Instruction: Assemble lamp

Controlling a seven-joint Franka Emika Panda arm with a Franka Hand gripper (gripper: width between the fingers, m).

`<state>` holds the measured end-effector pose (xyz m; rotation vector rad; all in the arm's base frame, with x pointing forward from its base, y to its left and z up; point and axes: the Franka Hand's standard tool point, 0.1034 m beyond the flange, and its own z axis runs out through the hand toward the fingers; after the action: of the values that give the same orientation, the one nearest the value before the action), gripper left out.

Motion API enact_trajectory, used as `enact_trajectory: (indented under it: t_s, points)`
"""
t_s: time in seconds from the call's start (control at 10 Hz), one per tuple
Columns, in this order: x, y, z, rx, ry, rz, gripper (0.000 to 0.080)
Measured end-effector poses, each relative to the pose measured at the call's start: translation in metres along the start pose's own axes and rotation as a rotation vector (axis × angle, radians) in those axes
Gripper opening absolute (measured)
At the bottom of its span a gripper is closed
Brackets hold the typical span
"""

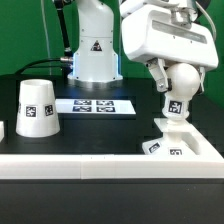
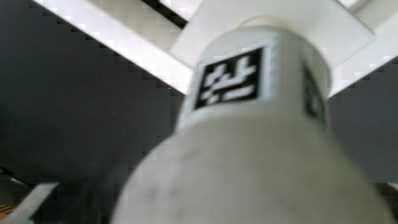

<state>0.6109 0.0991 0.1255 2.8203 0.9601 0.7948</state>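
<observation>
**Bulb standing in the lamp base**

The fingers (image 1: 160,78) are around the bulb (image 1: 178,103) just above the base (image 1: 181,140) at the exterior view's right. The shade (image 1: 36,107) stands well apart on the table (image 1: 100,130). We would let go of the bulb, leaving it upright in the socket. Its lower end already sits in the base; the wrist view, filled by the bulb, hides the socket.

The bulb (image 2: 231,130) fills the wrist view, blurred, and runs off the picture's edges. In the exterior view the gripper (image 1: 174,92) is around the bulb, but its fingertips are too small and dark to judge whether they hold it. At the left edge a white thing (image 1: 2,128) is cut off and unidentifiable.
</observation>
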Motion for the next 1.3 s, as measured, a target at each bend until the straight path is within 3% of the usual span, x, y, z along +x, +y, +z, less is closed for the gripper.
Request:
enact_trajectory:
  t_s: [0.5,1.0,1.3]
  points:
    - [0.013,0.013,-0.024,-0.005,-0.005,-0.001,0.0698]
    - [0.006,0.015,-0.02,0.002,-0.027,0.0,0.0698]
    - [0.008,-0.002,-0.019,0.11,-0.215,0.052,0.0698]
